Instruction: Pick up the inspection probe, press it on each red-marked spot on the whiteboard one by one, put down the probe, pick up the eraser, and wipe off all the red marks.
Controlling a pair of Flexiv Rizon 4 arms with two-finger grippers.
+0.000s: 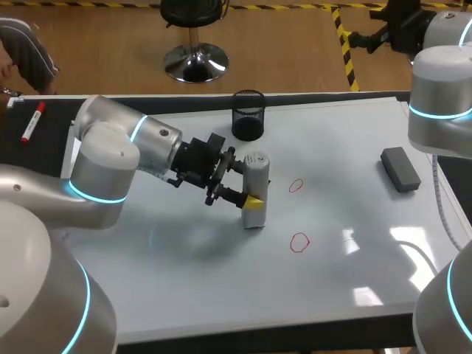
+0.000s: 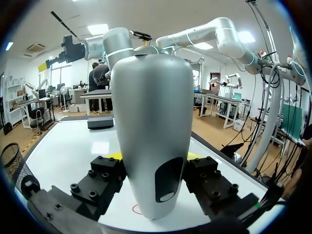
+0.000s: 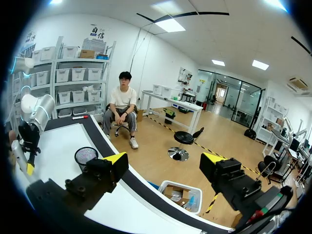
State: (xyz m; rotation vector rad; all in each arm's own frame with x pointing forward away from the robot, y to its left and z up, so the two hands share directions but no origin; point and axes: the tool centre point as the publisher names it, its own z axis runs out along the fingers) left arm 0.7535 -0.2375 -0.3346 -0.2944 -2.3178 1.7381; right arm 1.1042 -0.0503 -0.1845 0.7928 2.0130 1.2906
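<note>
Two red rings sit near the whiteboard's middle, and the left gripper pinches the upright inspection probe just beside them, toward the left edge; its smooth tapered body might slip or tilt when pressed, missing a ring or smearing ink. The right gripper hangs spread by the right edge, and no writing seems legible on the probe.

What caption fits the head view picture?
Left gripper holds the grey probe upright over the whiteboard, beside two red marks.
</note>
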